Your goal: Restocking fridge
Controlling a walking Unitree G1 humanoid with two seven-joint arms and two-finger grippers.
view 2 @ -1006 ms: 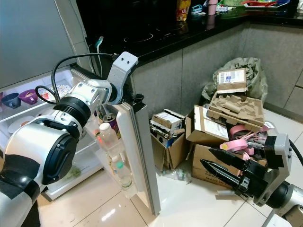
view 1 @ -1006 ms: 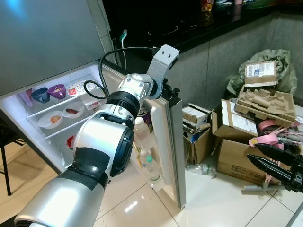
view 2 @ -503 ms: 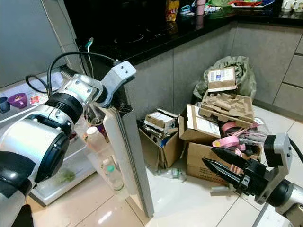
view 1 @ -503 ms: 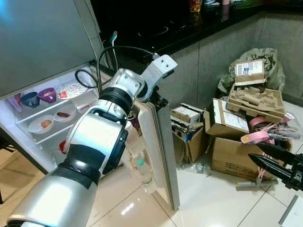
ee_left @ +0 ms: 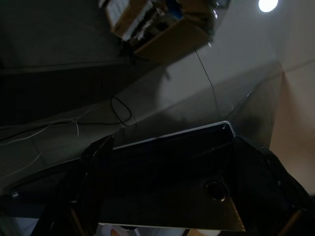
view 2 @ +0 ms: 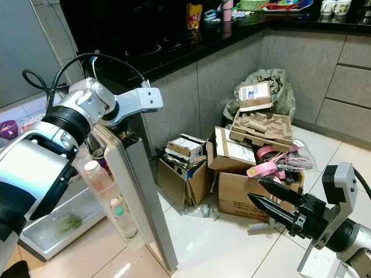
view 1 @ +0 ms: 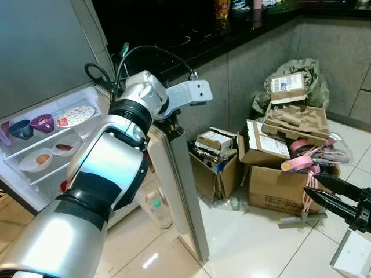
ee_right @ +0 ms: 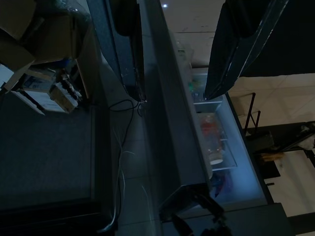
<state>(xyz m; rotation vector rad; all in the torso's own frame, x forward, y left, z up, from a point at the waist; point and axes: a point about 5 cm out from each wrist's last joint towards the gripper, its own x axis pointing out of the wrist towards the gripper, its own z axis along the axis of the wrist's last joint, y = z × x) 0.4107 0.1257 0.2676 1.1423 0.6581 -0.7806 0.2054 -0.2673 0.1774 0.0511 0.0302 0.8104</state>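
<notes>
The fridge stands open at the left, its door (view 1: 184,197) swung out toward me and seen nearly edge-on. Bottles (view 2: 97,175) stand in the door's shelf. My left arm reaches to the door's top edge; my left gripper (view 1: 168,124) sits there, open, with its black fingers (ee_left: 96,169) on either side of the dark top edge. Bowls (view 1: 40,123) and plates (view 1: 35,161) sit on the lit fridge shelves. My right gripper (view 2: 271,200) hangs low at the right above the floor, open and holding nothing.
Cardboard boxes (view 1: 272,186) full of clutter, egg cartons (view 1: 297,119) and a green bag (view 1: 301,72) pile against the grey cabinets right of the door. A black counter (view 1: 197,35) runs behind. A white object (view 1: 353,262) lies on the tiled floor near my right arm.
The whole view has shifted, so the door now looks more edge-on. My left wrist has turned from pointing up to lying level at the door's top. The right gripper keeps its pose.
</notes>
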